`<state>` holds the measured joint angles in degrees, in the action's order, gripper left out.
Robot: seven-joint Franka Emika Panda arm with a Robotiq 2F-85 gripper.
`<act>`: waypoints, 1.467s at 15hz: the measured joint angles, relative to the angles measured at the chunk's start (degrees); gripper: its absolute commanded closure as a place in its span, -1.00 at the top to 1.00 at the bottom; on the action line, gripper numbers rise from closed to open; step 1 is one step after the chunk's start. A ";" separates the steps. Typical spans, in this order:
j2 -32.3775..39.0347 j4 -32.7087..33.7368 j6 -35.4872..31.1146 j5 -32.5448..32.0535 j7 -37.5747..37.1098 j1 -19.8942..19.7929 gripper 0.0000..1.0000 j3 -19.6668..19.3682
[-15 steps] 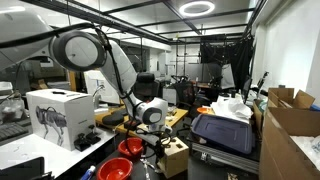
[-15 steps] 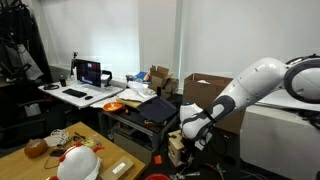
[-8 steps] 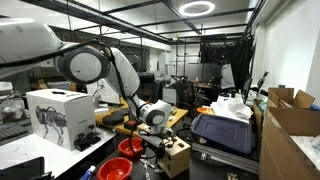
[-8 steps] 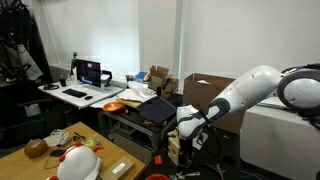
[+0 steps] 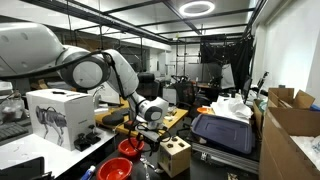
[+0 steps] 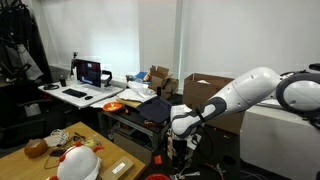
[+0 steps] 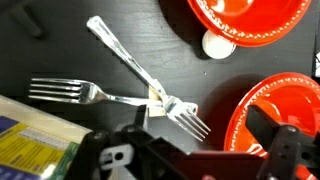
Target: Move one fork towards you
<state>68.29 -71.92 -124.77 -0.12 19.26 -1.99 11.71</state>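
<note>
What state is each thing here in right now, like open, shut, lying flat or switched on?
Robotiq gripper: open, holding nothing.
Silver metal fork with tines pointing left: lying flat, crossing the other fork.
Silver metal fork lying diagonally: lying flat, untouched by the gripper.
Red round plastic bowl: upright, looks empty.
Black monitor on the desk: screen lit.

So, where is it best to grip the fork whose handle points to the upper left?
Take the diagonal fork at mid-handle, from straight above, jaws across its narrow width. It lies flat, and its tine end crosses the other fork.
</note>
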 measured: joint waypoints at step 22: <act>-0.23 -3.77 -0.85 -3.63 5.47 1.22 1.00 -1.45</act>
<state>68.06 -75.69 -125.62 -3.75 24.73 -0.77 10.27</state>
